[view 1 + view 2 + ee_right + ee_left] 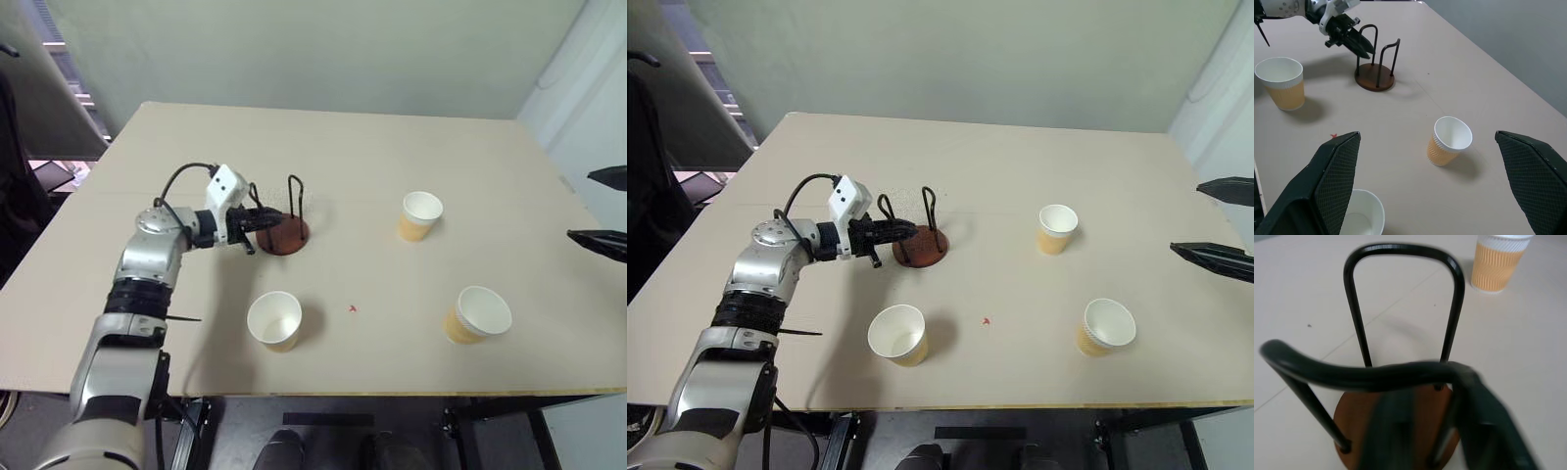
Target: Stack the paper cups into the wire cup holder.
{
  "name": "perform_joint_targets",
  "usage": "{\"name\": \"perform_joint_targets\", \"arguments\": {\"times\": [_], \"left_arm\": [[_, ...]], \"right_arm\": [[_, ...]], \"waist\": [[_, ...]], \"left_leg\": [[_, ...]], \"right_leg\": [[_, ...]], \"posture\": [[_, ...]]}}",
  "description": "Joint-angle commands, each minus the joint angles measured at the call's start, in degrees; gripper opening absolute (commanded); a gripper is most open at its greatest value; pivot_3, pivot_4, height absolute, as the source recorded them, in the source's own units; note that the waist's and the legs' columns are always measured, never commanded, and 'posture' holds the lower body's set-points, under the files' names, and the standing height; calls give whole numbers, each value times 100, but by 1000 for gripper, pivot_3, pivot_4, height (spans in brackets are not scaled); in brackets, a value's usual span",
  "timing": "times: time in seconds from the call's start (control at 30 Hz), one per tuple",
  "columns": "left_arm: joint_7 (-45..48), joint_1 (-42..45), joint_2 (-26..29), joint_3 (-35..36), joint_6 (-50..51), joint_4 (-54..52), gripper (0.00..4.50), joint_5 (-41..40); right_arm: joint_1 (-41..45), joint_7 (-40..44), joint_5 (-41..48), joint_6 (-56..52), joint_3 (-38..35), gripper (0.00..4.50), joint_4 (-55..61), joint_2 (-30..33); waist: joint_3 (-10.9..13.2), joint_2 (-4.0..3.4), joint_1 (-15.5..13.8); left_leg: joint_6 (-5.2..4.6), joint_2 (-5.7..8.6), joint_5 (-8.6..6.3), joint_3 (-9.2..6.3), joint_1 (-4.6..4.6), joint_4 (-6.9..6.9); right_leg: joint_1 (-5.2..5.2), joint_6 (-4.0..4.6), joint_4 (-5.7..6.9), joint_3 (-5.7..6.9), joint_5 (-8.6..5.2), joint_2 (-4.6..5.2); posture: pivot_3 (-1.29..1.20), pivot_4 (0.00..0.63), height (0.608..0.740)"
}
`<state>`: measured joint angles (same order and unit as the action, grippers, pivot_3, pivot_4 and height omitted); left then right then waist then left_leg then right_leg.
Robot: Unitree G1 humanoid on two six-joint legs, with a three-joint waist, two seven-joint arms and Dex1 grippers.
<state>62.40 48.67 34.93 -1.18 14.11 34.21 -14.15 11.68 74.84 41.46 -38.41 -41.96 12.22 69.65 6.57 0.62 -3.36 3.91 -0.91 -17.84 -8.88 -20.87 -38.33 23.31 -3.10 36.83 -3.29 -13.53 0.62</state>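
Observation:
The wire cup holder [290,238], a reddish-brown disc with two black wire loops, stands left of the table's middle. My left gripper [269,220] reaches in from the left, and its fingers are closing on the side of the near loop [1366,374]. Three paper cups stand upright and apart: one near the front edge [274,320], one at the front right [478,314], and one farther back on the right [421,215]. My right gripper [1225,225] hovers open at the right edge, above the table and clear of the cups, with nothing between its fingers [1332,181].
A small red mark [352,308] lies on the beige table [372,147] between the front cups. A wall rises behind the far edge. A dark chair [651,166] stands off the left side.

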Motion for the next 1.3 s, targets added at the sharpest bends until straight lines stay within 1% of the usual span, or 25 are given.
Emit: {"name": "perform_joint_targets", "arguments": {"times": [0.03,0.07,0.23,0.33,0.43,0.5,0.57,0.63,0.8,0.93,1.3], "left_arm": [[152,151,-40,251,83,-367,77,-289],[199,142,-61,273,150,-483,77,-362],[405,119,-28,231,1082,-1901,77,-921],[375,36,43,-29,1661,-2903,77,-1052],[-5,-91,-22,-439,2283,-3775,77,-924],[-411,-191,-195,-603,2906,-4362,77,-1045],[-633,-233,-275,-639,3250,-4635,77,-1113],[-757,-424,-301,-821,3536,-4975,77,-1149],[-862,-735,-256,-1190,3869,-5363,77,-1166],[-835,-896,-243,-1237,3988,-5527,77,-1329],[-899,-1437,-349,-1867,3316,-5338,77,-909]], "right_arm": [[38,-69,31,91,-205,4500,59,33],[51,-75,24,111,-179,4500,44,34],[85,-82,3,184,-106,4500,-7,62],[96,-77,3,220,-80,4500,-33,76],[86,-86,-7,262,-40,4500,-34,63],[81,-108,-4,278,-7,4500,-15,46],[86,-125,-4,288,19,4500,-12,41],[14,-92,1,293,2,4500,35,12],[-29,-71,17,305,16,4500,62,6],[-40,-67,11,295,14,4500,60,23],[-8,-132,12,299,116,4500,93,-2]], "waist": [[0,0,0],[0,0,-3],[1,2,-61],[1,2,-68],[1,2,-71],[1,2,-70],[2,3,-71],[3,4,-71],[3,4,-67],[4,7,-66],[4,6,-69]], "left_leg": [[0,0,0,0,0,-2],[0,1,0,0,-1,-4],[-6,5,-3,-1,-12,-21],[-11,8,-6,4,-10,-26],[-16,9,-9,11,-5,-30],[-20,9,-11,17,-2,-35],[-25,9,-14,22,1,-45],[-27,7,-16,24,2,-56],[-30,9,-18,40,45,-54],[-33,11,-20,45,67,-55],[-38,14,-24,48,88,-55]], "right_leg": [[0,-1,0,-1,0,-1],[0,-3,0,-2,0,-1],[0,-9,-2,-4,2,-3],[-4,-11,-1,-8,1,-4],[-9,-13,-2,-11,1,-3],[-12,-15,-2,-14,1,-2],[-18,-17,-2,-15,2,0],[-17,-20,-1,-16,4,0],[-41,-21,-4,-31,3,0],[-59,-20,0,-38,2,1],[-81,-16,-2,-45,0,1]], "posture": [[0,150,740],[0,150,740],[0,150,740],[0,150,740],[0,150,740],[0,150,740],[0,150,740],[0,150,740],[0,150,740],[0,150,740],[0,150,740]]}}
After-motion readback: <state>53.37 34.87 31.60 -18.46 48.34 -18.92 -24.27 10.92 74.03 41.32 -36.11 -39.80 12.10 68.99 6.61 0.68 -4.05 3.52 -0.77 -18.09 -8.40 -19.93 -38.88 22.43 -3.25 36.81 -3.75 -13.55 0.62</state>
